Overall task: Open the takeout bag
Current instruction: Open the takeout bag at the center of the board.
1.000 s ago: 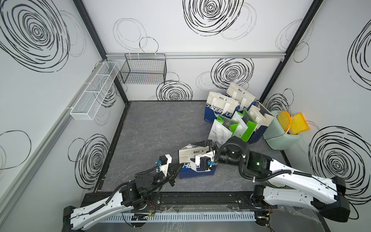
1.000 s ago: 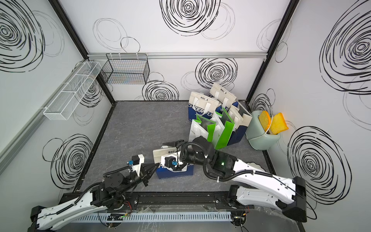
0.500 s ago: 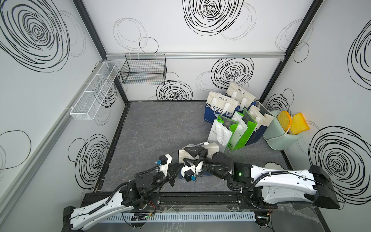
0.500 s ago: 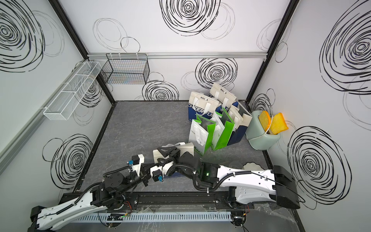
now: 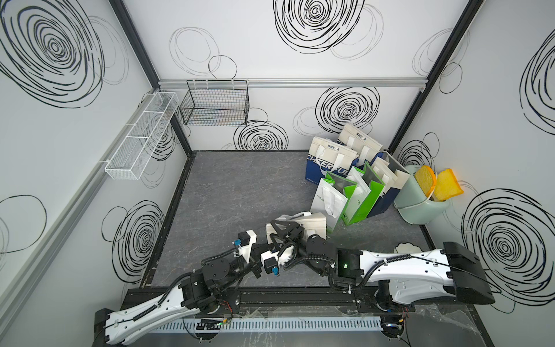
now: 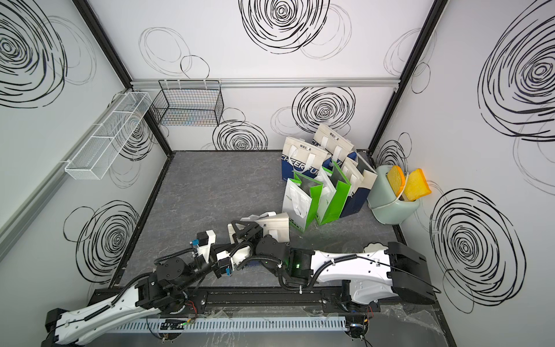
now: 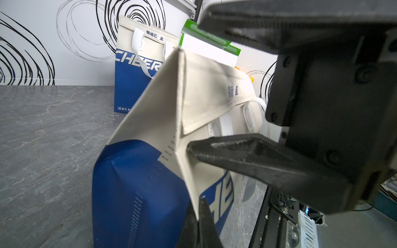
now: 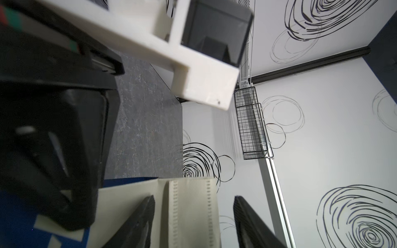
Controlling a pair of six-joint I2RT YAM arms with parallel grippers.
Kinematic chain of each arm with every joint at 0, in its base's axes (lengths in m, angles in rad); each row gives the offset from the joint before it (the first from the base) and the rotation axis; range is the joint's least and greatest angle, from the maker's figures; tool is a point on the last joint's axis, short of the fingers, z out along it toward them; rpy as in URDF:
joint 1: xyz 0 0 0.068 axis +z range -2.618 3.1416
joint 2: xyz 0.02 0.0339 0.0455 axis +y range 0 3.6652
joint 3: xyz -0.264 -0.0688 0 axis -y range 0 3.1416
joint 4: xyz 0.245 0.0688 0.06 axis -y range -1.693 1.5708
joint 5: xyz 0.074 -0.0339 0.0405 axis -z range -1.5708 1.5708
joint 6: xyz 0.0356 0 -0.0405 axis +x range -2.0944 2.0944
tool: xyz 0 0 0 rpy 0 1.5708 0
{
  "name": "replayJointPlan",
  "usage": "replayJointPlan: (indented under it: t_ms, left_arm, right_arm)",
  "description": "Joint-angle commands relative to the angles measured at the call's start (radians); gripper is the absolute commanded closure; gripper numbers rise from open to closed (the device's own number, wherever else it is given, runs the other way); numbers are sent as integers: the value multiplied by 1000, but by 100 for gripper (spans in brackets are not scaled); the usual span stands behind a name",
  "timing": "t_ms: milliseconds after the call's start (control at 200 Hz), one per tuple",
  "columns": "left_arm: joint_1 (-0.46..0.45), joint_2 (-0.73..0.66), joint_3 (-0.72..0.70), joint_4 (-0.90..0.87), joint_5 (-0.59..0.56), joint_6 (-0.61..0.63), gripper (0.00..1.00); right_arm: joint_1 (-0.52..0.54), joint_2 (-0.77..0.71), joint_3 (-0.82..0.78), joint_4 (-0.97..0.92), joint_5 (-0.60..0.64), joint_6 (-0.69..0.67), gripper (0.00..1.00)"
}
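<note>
A: Where is the takeout bag [image 5: 315, 223]?
B: You have it standing near the counter's [image 5: 240, 186] front edge, between both arms.
A: And the end effectors?
B: Your left end effector [image 7: 198, 216] is clamped on its cream rim; your right end effector [image 8: 193, 206] stands apart, straddling the top edge.

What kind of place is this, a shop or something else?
Probably a robot test cell, not a real shop: a left arm and right arm sit on a black rail, the walls are white panels printed with black swirls, and takeout bags and a bucket stand as props in one corner.
</note>
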State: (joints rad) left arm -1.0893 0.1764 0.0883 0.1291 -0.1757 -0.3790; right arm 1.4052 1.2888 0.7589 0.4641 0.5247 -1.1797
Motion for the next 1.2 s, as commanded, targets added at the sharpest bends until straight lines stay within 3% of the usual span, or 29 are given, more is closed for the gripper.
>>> replayJointPlan:
  t_ms: [0,185,355,690,755,805,1196]
  left_arm:
    - [2,-2,24,38,21,-14,100]
    - [4,-3,21,37,20,-15,100]
    - [4,-3,21,37,20,-17,100]
    - [4,-6,18,30,16,-16,100]
    - [3,-8,18,31,15,-15,100]
    - [3,-8,18,33,15,-15,100]
    - [4,-11,18,24,13,-17,100]
  right_arm:
    - [-7,16,20,76,116,-72,39]
    - [-9,24,22,102,142,-89,43]
    - [-9,24,37,92,141,-81,54]
    - [-11,4,50,42,107,-21,86]
    - [-14,-2,60,21,92,5,89]
    - [-18,-9,71,2,77,38,100]
    - [-84,-111,138,-121,-80,347,100]
